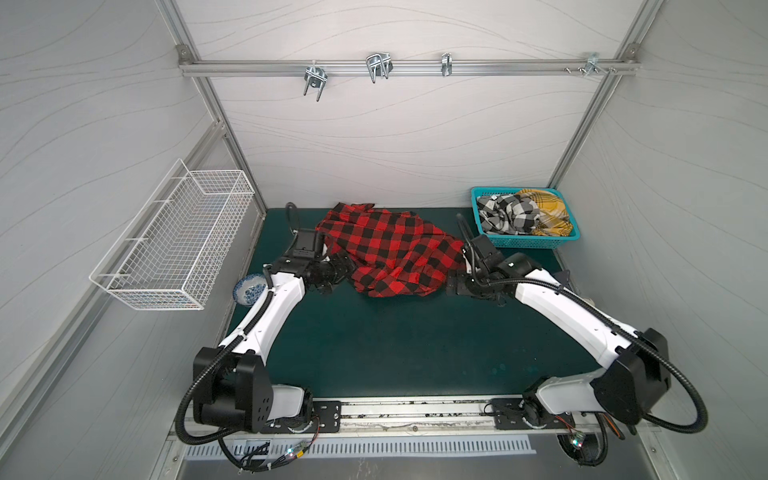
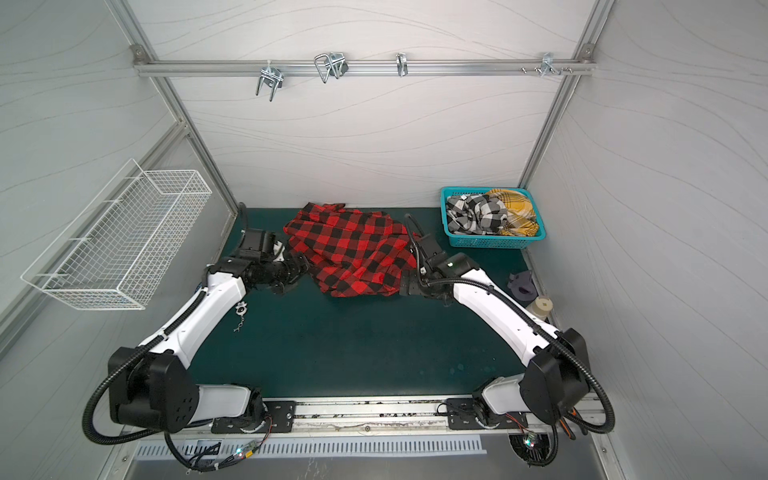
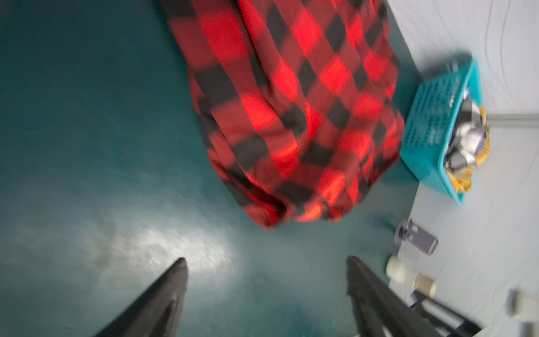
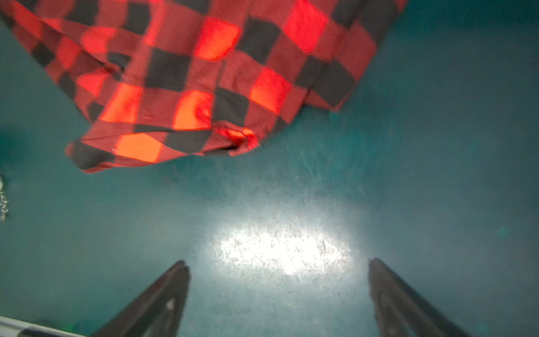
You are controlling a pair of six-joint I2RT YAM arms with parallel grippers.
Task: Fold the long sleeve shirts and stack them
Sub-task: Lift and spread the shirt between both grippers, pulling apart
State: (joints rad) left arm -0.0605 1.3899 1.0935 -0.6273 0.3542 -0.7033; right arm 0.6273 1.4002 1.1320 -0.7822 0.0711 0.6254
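On green mat, red-and-black shirt lies crumpled, unfolded. Left gripper jaws apart, empty. Right gripper likewise, clear of cloth.

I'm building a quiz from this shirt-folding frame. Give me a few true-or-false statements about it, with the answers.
1. The red-and-black shirt is neatly folded. False: it lies bunched up.
2. The left claw is open. True.
3. The right claw grips the red-and-black shirt. False: it is open, with nothing between its jaws.
4. The black-and-white shirt and the yellow shirt are in the blue basket. True.
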